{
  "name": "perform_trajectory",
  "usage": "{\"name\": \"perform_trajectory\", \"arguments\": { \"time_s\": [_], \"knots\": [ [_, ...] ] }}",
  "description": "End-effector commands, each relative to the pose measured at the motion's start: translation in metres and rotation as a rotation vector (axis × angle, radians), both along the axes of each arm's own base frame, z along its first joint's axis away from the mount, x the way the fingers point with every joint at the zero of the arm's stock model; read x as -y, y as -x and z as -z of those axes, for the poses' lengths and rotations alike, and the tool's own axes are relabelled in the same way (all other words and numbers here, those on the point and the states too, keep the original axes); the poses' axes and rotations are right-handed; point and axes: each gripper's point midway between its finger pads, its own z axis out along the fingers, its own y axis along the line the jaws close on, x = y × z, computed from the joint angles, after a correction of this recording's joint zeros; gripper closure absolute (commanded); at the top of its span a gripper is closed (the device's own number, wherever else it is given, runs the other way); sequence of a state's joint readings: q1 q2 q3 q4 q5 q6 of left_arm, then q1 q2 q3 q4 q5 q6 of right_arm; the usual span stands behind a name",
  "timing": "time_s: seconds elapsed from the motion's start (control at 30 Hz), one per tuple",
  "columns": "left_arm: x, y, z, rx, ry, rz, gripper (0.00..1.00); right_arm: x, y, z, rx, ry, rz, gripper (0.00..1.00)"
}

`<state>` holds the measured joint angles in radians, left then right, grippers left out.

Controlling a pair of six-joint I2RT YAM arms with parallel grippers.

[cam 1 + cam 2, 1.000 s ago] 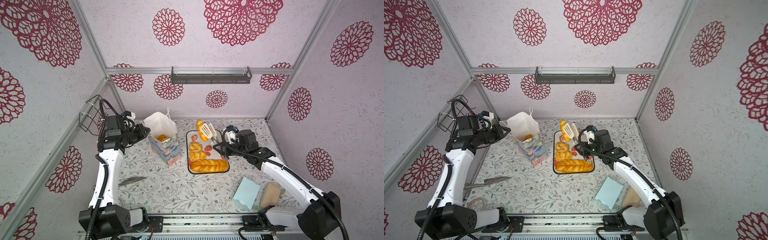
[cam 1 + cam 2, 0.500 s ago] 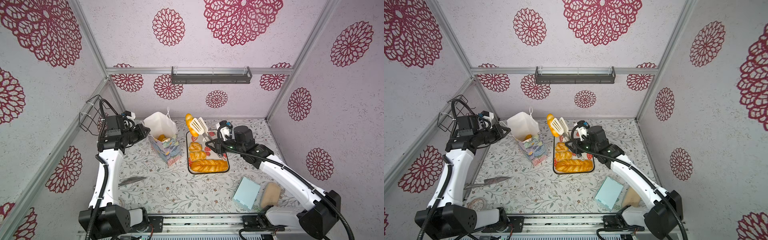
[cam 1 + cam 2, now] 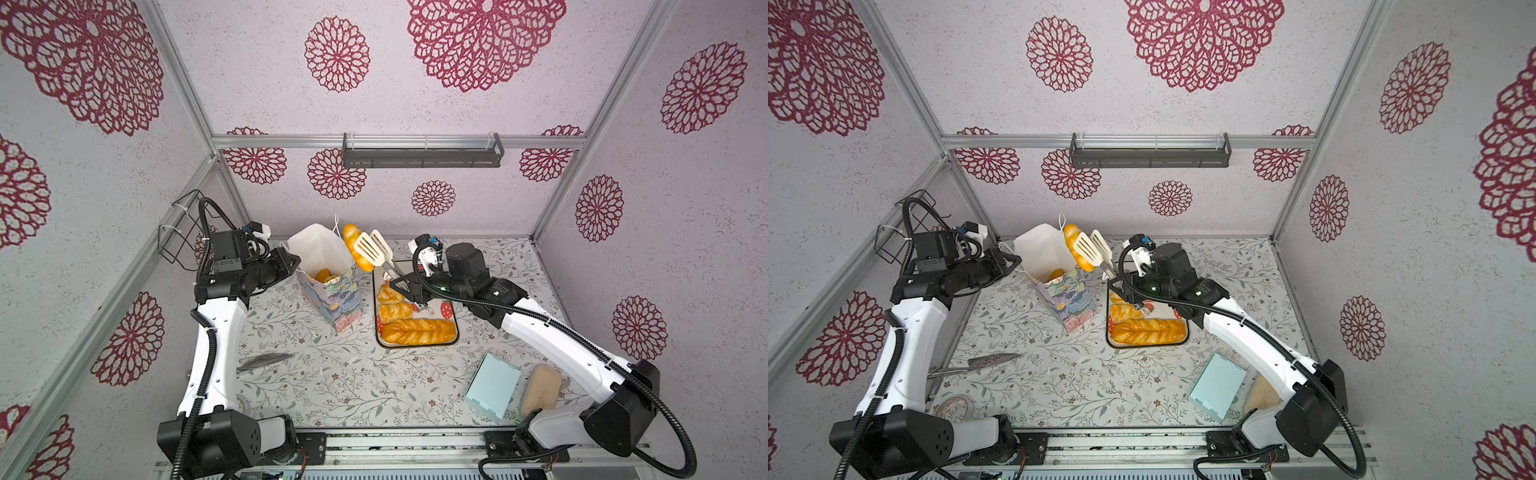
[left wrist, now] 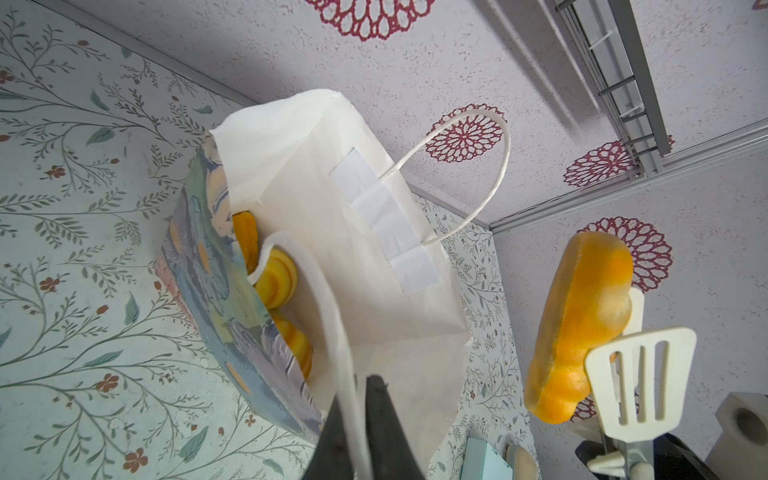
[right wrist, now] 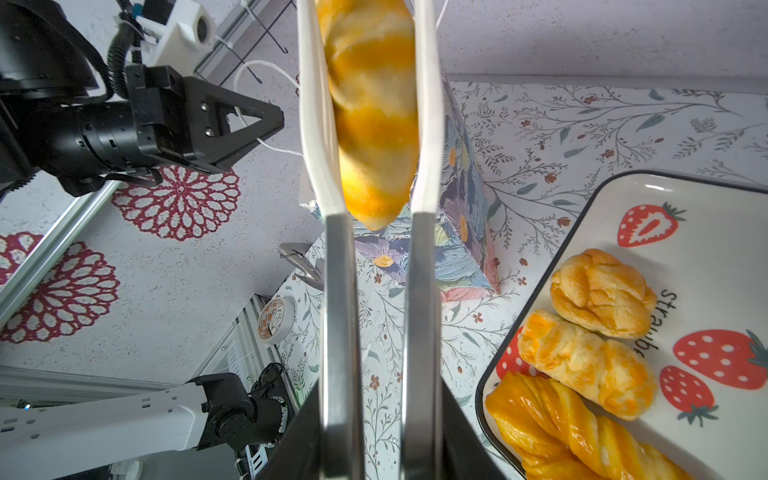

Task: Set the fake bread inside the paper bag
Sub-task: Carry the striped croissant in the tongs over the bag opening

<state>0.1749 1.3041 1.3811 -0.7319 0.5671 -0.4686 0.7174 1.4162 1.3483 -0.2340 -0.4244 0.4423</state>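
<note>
Squeezing white-tipped steel tongs [image 5: 338, 332] in the right hand [image 3: 406, 286], pinching a likely light, slick golden toy roll [image 5: 374, 124] by its sides; clenching the left hand [image 5: 272, 120] on the cord handle [image 4: 347, 365] of the floral paper bag [image 3: 336, 297]

This is a robot laboratory cell dressed a little like a home: an aluminium frame [image 3: 282, 141] holds walls [image 3: 257, 83] papered with red flower medallions, and the tabletop [image 3: 332, 386] wears a printed leaf cloth. Two white-and-black robot arms, the left arm [image 3: 216, 345] and the right arm [image 3: 552, 336], stand on a metal rail [image 3: 395, 449] at its front edge.
</note>
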Motion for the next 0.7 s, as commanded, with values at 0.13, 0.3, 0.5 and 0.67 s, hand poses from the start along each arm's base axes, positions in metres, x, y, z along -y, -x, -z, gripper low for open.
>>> {"name": "perform_trajectory", "arguments": {
  "time_s": [0.13, 0.3, 0.5, 0.67],
  "knots": [
    [0.001, -0.001, -0.011, 0.023, -0.002, 0.0, 0.89, -0.023, 0.007, -0.053, 0.137, -0.078, -0.074, 0.64],
    [0.0, -0.002, -0.009, 0.02, -0.01, -0.003, 0.89, -0.034, 0.008, -0.054, 0.142, -0.081, -0.098, 0.64],
    [0.0, -0.003, -0.008, 0.019, -0.002, -0.004, 0.89, -0.047, 0.006, -0.054, 0.135, -0.084, -0.121, 0.64],
    [0.001, -0.003, -0.009, 0.02, -0.003, -0.001, 0.89, -0.055, 0.002, -0.05, 0.121, -0.085, -0.123, 0.64]
  ]
}}
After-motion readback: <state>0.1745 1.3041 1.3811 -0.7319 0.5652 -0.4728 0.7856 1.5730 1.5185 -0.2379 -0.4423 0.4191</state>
